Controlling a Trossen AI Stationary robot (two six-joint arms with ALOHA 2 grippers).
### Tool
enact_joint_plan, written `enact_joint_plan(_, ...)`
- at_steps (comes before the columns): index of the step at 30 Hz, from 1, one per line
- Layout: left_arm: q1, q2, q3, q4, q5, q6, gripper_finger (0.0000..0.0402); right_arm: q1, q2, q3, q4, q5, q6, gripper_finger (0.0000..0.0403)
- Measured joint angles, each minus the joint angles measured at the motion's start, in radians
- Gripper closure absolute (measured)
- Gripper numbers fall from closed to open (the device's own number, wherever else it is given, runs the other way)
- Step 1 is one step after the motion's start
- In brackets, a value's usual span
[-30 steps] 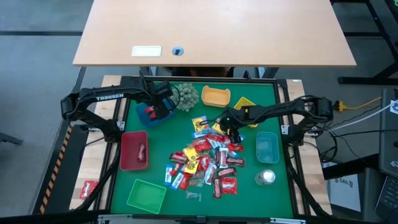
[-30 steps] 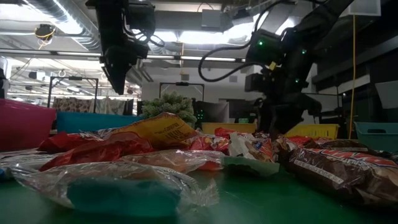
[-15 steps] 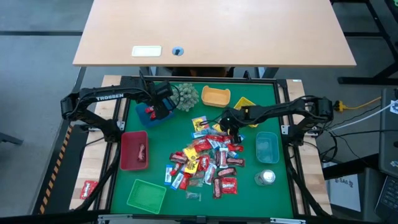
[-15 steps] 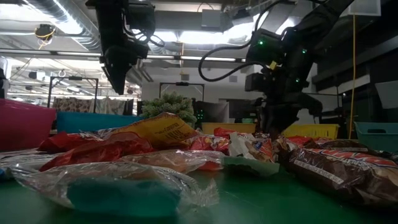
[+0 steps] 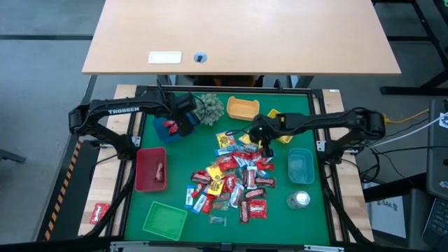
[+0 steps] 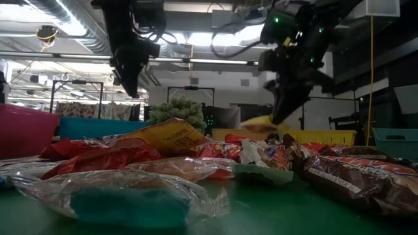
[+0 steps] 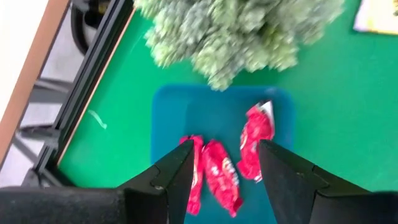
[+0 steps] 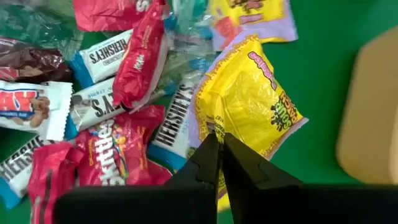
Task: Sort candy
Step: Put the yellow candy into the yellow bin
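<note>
The candy pile of red, yellow, blue-white and silvery packets lies on the green mat. My right gripper hangs over the pile's far right edge, shut on a yellow packet, which also shows in the low view. My left gripper hovers open above the blue tray, touching nothing. That tray holds three red candies. In the high view my left gripper is at the far left, beside the spiky plant ball. My right gripper pinches the yellow packet's edge between its two fingers, at one end of the packet. The fingers slant down from the table's right side. The packet hangs below the fingertips, lifted clear of the pile.
Two yellow trays stand at the far side. The teal tray and a silvery round thing are at the right. The red tray, holding one red candy, and the green tray are at the left.
My right gripper has shut on the yellow packet at the pile's far edge, then risen. The packet has come up off the pile with it.
</note>
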Motion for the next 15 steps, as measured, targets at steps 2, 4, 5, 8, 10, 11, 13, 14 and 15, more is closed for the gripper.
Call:
enact_joint_plan(2, -0.016, 0.0, 0.0, 0.022, 0.0, 0.0, 0.0235, 0.0, -0.024, 0.022, -0.046, 0.005, 0.0, 0.0385)
enact_joint_plan(4, -0.034, 0.0, 0.0, 0.046, 0.0, 0.0, 0.0235, 0.0, -0.052, 0.048, -0.094, 0.007, 0.0, 0.0385)
enact_joint_plan(5, -0.045, 0.0, 0.0, 0.059, 0.0, 0.0, 0.0235, 0.0, -0.067, 0.058, -0.115, 0.007, 0.0, 0.0385)
enact_joint_plan(8, -0.078, 0.0, 0.0, 0.106, 0.003, 0.001, 0.0235, 0.0, -0.116, 0.075, -0.18, 0.019, 0.0, 0.0385)
enact_joint_plan(10, -0.1, 0.0, 0.0, 0.139, 0.012, 0.001, 0.0235, 0.0, -0.151, 0.08, -0.213, 0.049, 0.0, 0.0385)
enact_joint_plan(11, -0.111, 0.0, 0.0, 0.154, 0.022, 0.001, 0.0235, 0.0, -0.171, 0.08, -0.232, 0.068, 0.0, 0.0385)
enact_joint_plan(13, -0.129, 0.0, 0.0, 0.186, 0.051, 0.001, 0.0235, 0.0, -0.204, 0.08, -0.271, 0.119, 0.003, 0.0385)
enact_joint_plan(14, -0.138, 0.0, 0.0, 0.202, 0.067, 0.001, 0.0235, 0.0, -0.218, 0.08, -0.288, 0.147, 0.008, 0.0385)
enact_joint_plan(15, -0.147, 0.0, 0.0, 0.219, 0.078, 0.0, 0.0235, 0.0, -0.23, 0.08, -0.307, 0.171, 0.017, 0.0385)
